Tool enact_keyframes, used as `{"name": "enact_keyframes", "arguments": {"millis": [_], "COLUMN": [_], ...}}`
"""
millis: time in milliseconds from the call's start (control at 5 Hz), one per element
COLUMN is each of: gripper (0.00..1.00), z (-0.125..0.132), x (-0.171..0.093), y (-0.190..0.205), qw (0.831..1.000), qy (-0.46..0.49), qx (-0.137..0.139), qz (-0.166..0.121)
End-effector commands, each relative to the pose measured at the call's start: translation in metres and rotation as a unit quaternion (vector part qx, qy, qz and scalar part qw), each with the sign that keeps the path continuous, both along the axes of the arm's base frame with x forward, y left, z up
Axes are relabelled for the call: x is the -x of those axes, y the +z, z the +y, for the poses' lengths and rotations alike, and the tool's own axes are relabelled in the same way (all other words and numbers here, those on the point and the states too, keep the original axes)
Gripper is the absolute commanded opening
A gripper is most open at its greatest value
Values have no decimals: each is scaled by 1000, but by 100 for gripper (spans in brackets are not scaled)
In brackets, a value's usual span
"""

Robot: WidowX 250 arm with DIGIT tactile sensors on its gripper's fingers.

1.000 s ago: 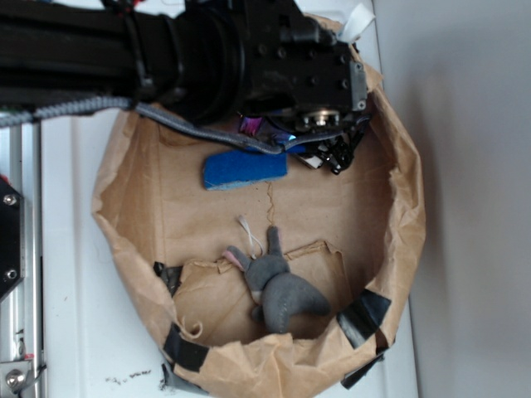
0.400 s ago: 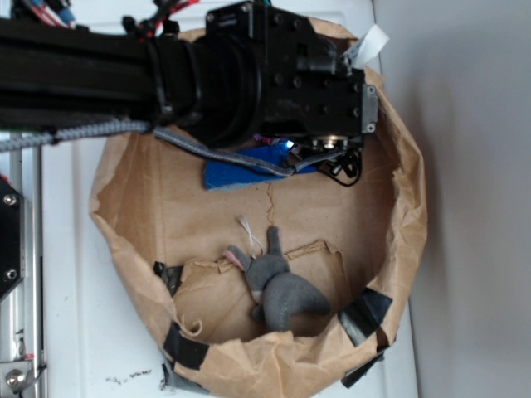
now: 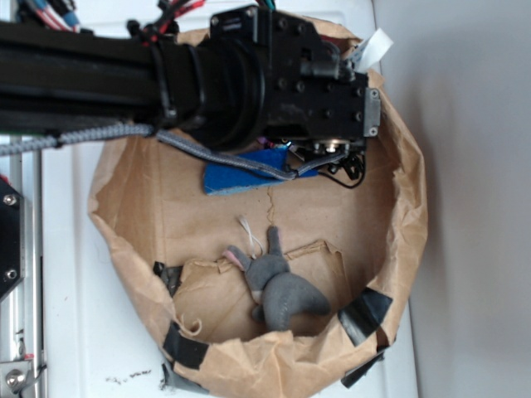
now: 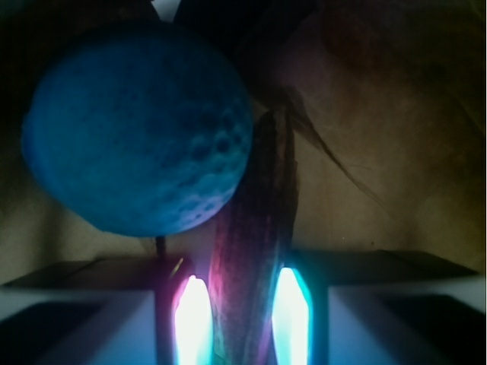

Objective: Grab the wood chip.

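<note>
In the wrist view the wood chip (image 4: 255, 213), a dark, streaky, pointed sliver, runs up from between my two glowing pads (image 4: 194, 319). It fills the gap, and both pads press against its sides. My gripper (image 4: 242, 281) is shut on it. A teal ball (image 4: 137, 125) sits close on the chip's left and overlaps its edge. In the exterior view the black arm and gripper (image 3: 336, 162) hang over the back of the paper bag and hide the chip and ball.
A shallow brown paper bag (image 3: 406, 207) with rolled walls holds everything. A blue sponge (image 3: 236, 176) lies partly under the arm. A grey toy mouse (image 3: 278, 290) lies near the front. Black tape strips (image 3: 365, 315) patch the bag's rim.
The arm has shifted toward the bag's middle and now covers more of the blue sponge. The mouse has not moved.
</note>
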State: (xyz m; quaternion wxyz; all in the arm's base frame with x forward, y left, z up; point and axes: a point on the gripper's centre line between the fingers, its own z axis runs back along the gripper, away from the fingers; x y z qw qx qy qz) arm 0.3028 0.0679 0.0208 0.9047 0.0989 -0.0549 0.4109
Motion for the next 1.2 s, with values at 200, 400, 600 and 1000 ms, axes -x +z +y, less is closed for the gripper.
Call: {"name": "enact_keyframes", "arguments": {"millis": [200, 400, 600, 1000], "gripper": [0, 0, 0, 0], "z": [-1, -10, -19, -42], "x": [6, 18, 31, 58], "y": [83, 129, 153, 166], "qw": [992, 994, 986, 945], "qy": [-45, -63, -128, -310], "qx": [89, 68, 84, 8], "qz": [-72, -64, -59, -108]}}
